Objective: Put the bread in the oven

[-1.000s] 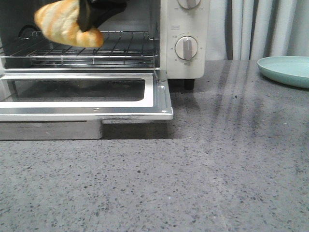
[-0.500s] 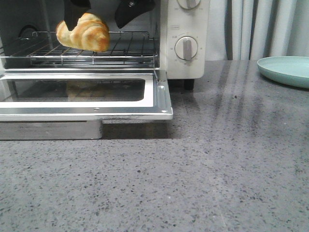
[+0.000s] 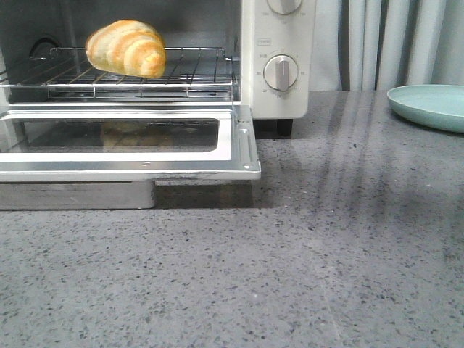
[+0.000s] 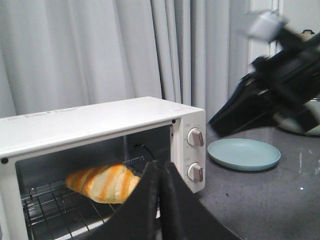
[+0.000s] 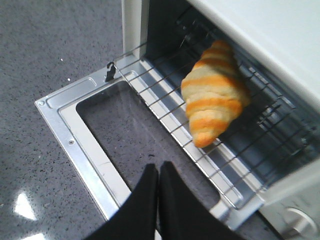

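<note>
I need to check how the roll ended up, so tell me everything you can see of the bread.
The bread is a glossy, golden-orange croissant-shaped roll with paler cream stripes across its rounded crust and a tapered end. It lies on its side on the wire rack inside the oven, near the middle of the opening, behind the lowered glass door. Only the rack touches it; no gripper holds it.

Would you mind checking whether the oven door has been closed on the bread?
No, the oven door lies folded down flat and open, with the bread resting on the wire rack inside.

Pale curtains [image 3: 391, 43] behind; speckled grey countertop [image 3: 304, 275], seemingly stone.
</note>
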Motion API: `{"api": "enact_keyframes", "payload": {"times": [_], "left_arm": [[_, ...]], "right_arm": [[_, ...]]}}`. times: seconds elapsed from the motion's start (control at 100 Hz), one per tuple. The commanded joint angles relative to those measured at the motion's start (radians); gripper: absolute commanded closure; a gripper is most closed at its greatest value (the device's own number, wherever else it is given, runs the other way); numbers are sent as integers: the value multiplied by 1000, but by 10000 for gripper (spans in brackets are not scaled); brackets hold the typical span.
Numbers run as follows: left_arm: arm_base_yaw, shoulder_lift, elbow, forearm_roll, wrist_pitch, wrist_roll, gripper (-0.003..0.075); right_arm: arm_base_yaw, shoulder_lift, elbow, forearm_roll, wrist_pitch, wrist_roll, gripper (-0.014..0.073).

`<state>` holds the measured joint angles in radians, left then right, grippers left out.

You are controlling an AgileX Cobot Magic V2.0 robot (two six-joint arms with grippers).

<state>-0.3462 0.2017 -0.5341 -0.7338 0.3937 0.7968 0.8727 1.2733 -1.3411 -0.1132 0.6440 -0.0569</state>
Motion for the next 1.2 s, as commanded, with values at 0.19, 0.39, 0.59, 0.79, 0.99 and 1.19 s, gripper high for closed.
{"api": "enact_keyframes", "payload": {"times": [0.19, 0.39, 0.59, 0.79, 0.99, 1.19], "left_arm": [[1, 8, 32, -11, -61, -34, 742], [1, 8, 80, -11, -111, -34, 742], [1, 8, 119, -11, -196, -34, 742], [1, 8, 118, -11, -200, -34, 742], [1, 8, 118, -11, -193, -34, 741], [1, 8, 118, -11, -193, -34, 741]], "right_arm": [[0, -694, 436, -305, -103, 0, 659], [-2, -1124, 597, -578, 123, 343, 659], [0, -1234, 597, -587, 183, 338, 659], [0, -1234, 597, -584, 189, 338, 663], [0, -1234, 597, -584, 195, 338, 663], [0, -1234, 597, -584, 195, 338, 663]]}}
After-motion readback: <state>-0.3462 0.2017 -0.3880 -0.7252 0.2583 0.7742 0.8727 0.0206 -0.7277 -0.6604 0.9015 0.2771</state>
